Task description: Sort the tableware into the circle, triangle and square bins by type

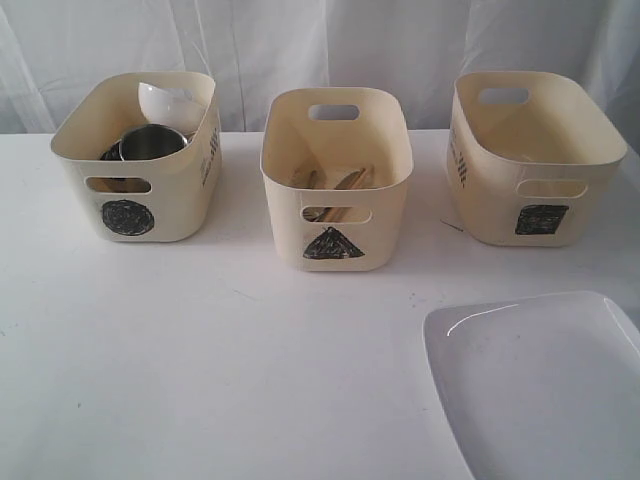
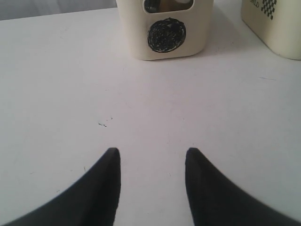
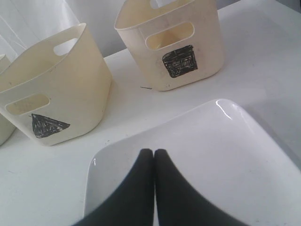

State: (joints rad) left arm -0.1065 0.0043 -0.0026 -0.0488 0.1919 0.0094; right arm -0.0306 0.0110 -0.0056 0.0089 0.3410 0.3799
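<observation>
Nearly done: mug (image 1: 152, 143) in circle bin (image 1: 182, 205), chopsticks (image 1: 350, 180) in triangle bin (image 1: 388, 205), plate (image 1: 540, 390) pending near square bin (image 1: 485, 205); right tool (image 3: 154, 153) clenched, left tool (image 2: 151, 153) released.

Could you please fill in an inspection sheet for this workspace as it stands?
Surface: white table, small dark specks.
Job's things: circle bin holds steel vessel and small white bowl; triangle bin, wooden chopsticks; square bin's inside hidden; white plate on the table, unsorted.
Clutter: nothing seen.
Grippers: left gripper jaws apart over bare table; right gripper jaws shut over the plate.
Cables: nothing seen.
Surroundings: white curtain behind bins.
</observation>
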